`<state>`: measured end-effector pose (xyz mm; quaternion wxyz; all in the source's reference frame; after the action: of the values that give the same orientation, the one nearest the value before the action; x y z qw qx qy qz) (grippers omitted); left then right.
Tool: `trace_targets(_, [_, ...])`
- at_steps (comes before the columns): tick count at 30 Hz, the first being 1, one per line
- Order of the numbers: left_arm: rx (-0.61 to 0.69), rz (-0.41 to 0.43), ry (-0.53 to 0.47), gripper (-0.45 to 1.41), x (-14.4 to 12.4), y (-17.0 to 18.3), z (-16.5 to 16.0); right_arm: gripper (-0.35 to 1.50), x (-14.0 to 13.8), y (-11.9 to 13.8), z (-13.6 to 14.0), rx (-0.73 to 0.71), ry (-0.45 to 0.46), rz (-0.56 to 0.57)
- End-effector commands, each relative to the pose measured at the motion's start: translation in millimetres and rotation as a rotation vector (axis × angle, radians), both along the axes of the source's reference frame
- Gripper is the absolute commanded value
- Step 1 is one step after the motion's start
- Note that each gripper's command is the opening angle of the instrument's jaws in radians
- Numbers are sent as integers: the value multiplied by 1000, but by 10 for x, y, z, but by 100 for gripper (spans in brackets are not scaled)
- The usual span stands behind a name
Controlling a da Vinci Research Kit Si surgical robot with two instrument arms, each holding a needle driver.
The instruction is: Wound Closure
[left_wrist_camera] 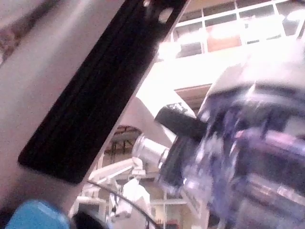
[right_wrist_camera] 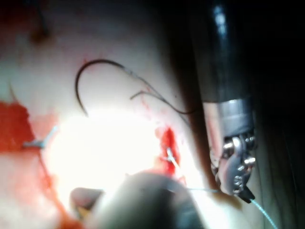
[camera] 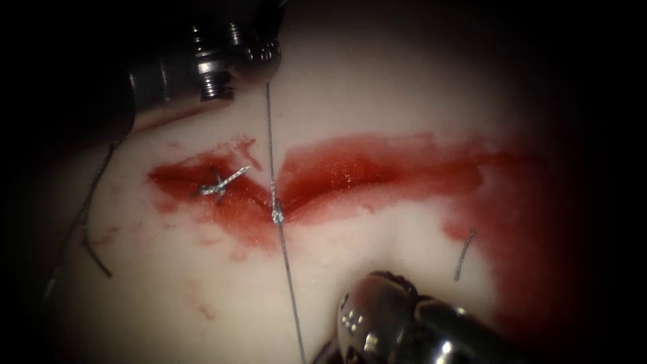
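Looks like the knot stage: the thread (camera: 269, 141) is stretched taut from the left tool (camera: 267, 79), seemingly clamped on it, through a knot (camera: 277, 216) on the cut (camera: 350, 176), past the right tool (camera: 377, 317), whose grip can't be made out. Even tension is probably needed next. The needle (right_wrist_camera: 83, 86) is left lying unheld on the tissue (camera: 377, 236), left of the cut.

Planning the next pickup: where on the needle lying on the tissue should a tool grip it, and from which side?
Probably mid-curve: the needle lies free on the tissue left of the cut, its arc bulging left, so come from its open right side. The left tool holds the thread; what the right tool holds is hidden.
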<state>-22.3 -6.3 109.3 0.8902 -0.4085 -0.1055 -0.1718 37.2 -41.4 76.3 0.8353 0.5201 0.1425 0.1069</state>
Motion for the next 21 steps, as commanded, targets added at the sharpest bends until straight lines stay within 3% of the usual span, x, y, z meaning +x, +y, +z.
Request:
trace_targets(1, [-17,6,20,-45,-8,25,-13,-35,12,9,6,-23,8,32])
trace_targets(5, [-40,34,84,-45,-15,45,-25,-35,17,10,7,-29,7,48])
trace_targets(10, [-18,44,304,-45,-32,71,-27,-35,20,8,3,-31,5,62])
trace_targets(13, [-14,21,354,-45,-36,71,-24,-35,21,7,2,-31,4,62])
trace_targets(18, [61,-16,617,-45,-54,60,3,-35,23,-1,-1,-35,7,51])
trace_targets(21, [74,-5,675,-45,-59,61,8,-35,23,-5,-3,-36,9,45])
